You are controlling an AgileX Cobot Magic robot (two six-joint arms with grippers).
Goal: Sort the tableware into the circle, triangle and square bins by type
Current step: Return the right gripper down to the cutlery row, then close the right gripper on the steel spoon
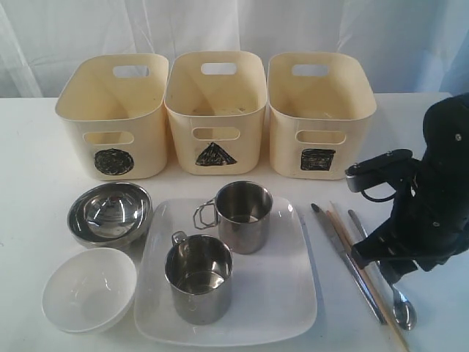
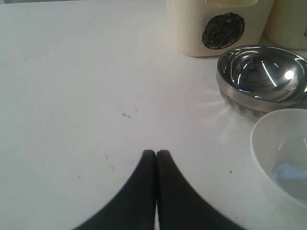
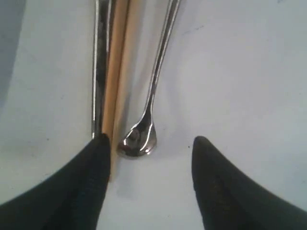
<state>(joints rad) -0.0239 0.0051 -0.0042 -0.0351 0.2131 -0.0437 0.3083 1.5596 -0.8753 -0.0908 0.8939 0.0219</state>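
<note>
Right gripper [image 3: 151, 140], jaws gaping wide over the steel spoon [image 3: 137, 139], should shift clear of the wooden chopsticks [image 3: 117, 72] before pinching, while the left gripper [image 2: 156, 153] idles, jaws pressed together.

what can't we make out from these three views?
- Exterior view: floors of the circle bin, triangle bin and square bin, hidden behind their front walls.
- Exterior view: mid-lengths of the spoon and chopsticks, covered by the right arm.
- Right wrist view: whether the open right claw touches the chopsticks; too close to tell.
- Left wrist view: small white bowl, cut off by the frame edge.
</note>
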